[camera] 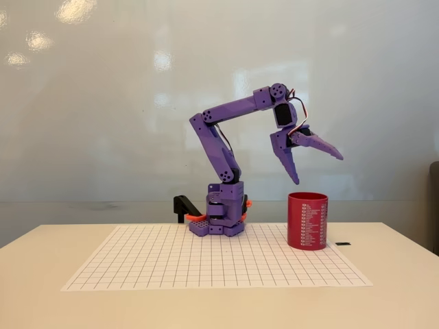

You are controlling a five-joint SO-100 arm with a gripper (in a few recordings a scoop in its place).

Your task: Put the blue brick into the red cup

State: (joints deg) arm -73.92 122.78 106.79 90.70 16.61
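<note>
Your pincer (317,167) hangs spread wide and empty above the red cup (307,221), so the drop looks done; next, withdraw clear.

A glossy pale grey-blue wall (103,103) fills the background of the fixed view, with soft round reflections of ceiling lights (75,10) near its top left. A faint horizontal seam runs across it low down. Below stands a cream-white surface (41,301) bearing a white gridded mat (206,264). At the right edge, a dark grey piece of furniture (434,205) shows.
</note>
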